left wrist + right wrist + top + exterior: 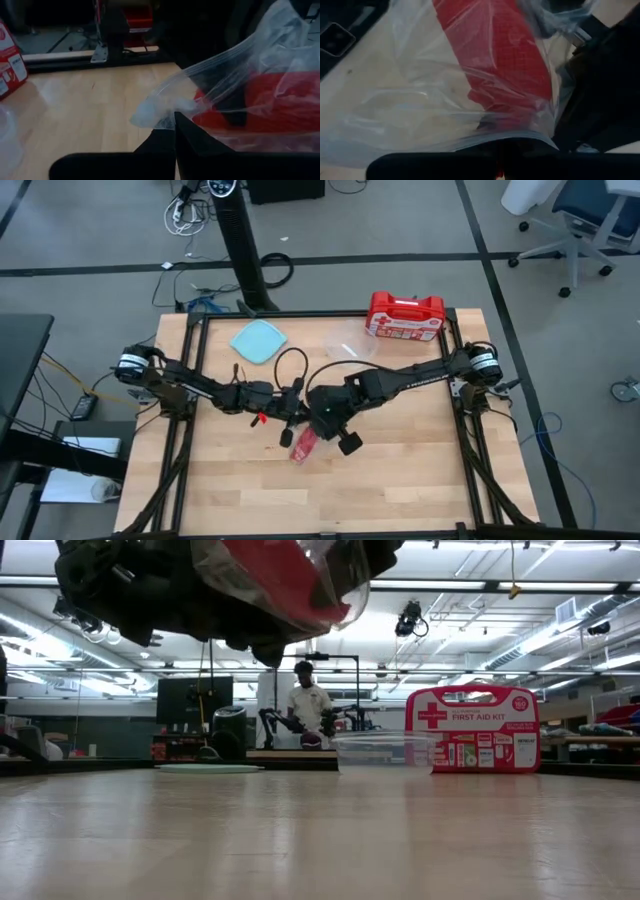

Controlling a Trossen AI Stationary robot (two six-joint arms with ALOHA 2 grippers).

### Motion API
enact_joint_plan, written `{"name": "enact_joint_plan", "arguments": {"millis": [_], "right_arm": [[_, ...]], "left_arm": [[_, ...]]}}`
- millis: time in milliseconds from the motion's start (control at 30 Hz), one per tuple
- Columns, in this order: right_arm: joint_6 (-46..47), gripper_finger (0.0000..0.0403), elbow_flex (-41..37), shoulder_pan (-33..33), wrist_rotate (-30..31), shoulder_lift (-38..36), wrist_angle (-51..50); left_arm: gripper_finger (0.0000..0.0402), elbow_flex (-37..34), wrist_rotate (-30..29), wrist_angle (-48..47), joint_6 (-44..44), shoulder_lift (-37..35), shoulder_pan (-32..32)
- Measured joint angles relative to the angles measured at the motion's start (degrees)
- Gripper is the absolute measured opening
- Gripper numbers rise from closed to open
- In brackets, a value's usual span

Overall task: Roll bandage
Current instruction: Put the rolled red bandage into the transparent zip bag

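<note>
A clear plastic zip bag hangs between my two grippers above the middle of the table. The red bandage lies inside it and also shows in the left wrist view and the low view. My left gripper is shut on the bag at its left side. My right gripper is shut on the bag from the right. In the low view the bag is clear of the table top. My left gripper pinches a bunched bit of the clear bag between its two shut fingers, at an end of the zip rim. The bag stretches away from the fingers with the bandage inside, lifted clear of the table. My right gripper pinches the bag's zip rim between its two shut fingers. The bag hangs away from the fingers with the red bandage inside it, clear of the table.
A red first-aid case stands at the table's far right. A clear plastic container stands left of it and a teal lid lies at the far left. A person shows in the room behind.
</note>
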Motion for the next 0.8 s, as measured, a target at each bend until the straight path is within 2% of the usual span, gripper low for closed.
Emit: {"name": "enact_joint_plan", "arguments": {"millis": [33,133,233,367,667,800], "right_arm": [[0.23,0.0002,0.00,-0.06,0.04,0.00,0.09],[3.26,0.0001,0.00,-0.04,5.23,0.00,-1.22],[2.71,0.0002,0.00,-0.24,0.06,0.00,-3.80],[3.42,0.0014,0.04,-0.20,-0.78,-0.07,-3.90],[4.47,0.0127,0.04,0.43,1.62,-0.22,-4.04],[4.94,0.0159,2.28,0.90,5.77,-1.61,-11.04]], "left_arm": [[0.0001,0.00,-0.21,1.30,0.20,0.21,-0.02],[0.0001,0.00,-2.98,4.32,1.49,0.30,0.07],[0.0001,0.00,-4.48,6.92,2.48,0.34,0.09],[0.0001,0.02,-4.94,8.12,3.35,0.34,0.04],[0.0001,2.14,-4.71,4.21,5.11,0.34,0.09],[0.0001,2.21,-5.96,4.61,7.57,0.32,0.11]]}}
